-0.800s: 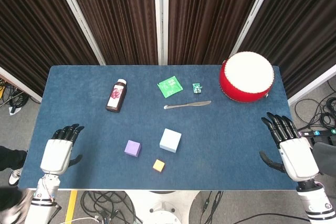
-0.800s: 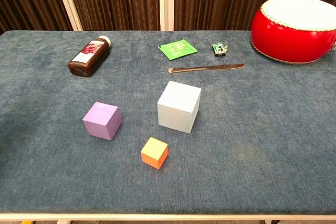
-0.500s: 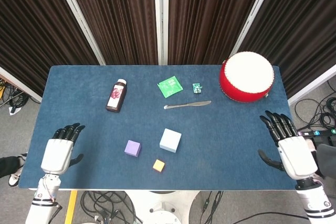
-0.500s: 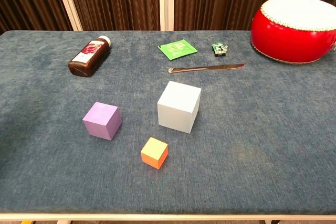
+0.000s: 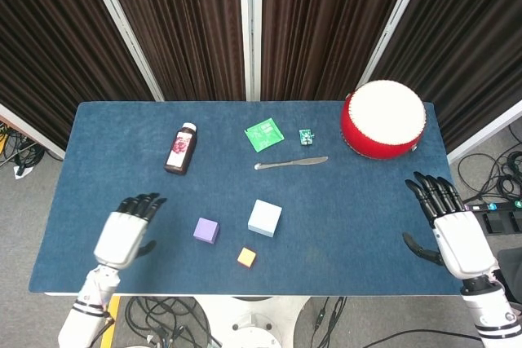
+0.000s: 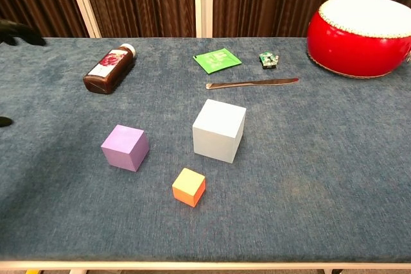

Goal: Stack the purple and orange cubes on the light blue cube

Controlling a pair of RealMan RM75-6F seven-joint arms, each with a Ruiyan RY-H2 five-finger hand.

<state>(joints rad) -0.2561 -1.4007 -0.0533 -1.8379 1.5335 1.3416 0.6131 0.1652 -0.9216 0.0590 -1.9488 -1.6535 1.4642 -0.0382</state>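
Observation:
The light blue cube (image 5: 265,218) (image 6: 219,130) sits near the table's middle. A purple cube (image 5: 206,230) (image 6: 125,147) lies to its left, and a small orange cube (image 5: 246,257) (image 6: 189,187) lies in front, between the two. My left hand (image 5: 126,229) hovers open over the table's left part, a short way left of the purple cube; in the chest view only its dark fingertips (image 6: 18,30) show at the left edge. Over the table's right front edge my right hand (image 5: 453,228) is open and holds nothing, far from the cubes.
A brown bottle (image 5: 181,148) lies at the back left. A green packet (image 5: 263,134), a small green chip (image 5: 306,136) and a metal knife (image 5: 290,164) lie behind the cubes. A red drum (image 5: 383,118) stands at the back right corner.
My left hand has moved right and inward over the table toward the purple cube. The right hand and the cubes stay where they were.

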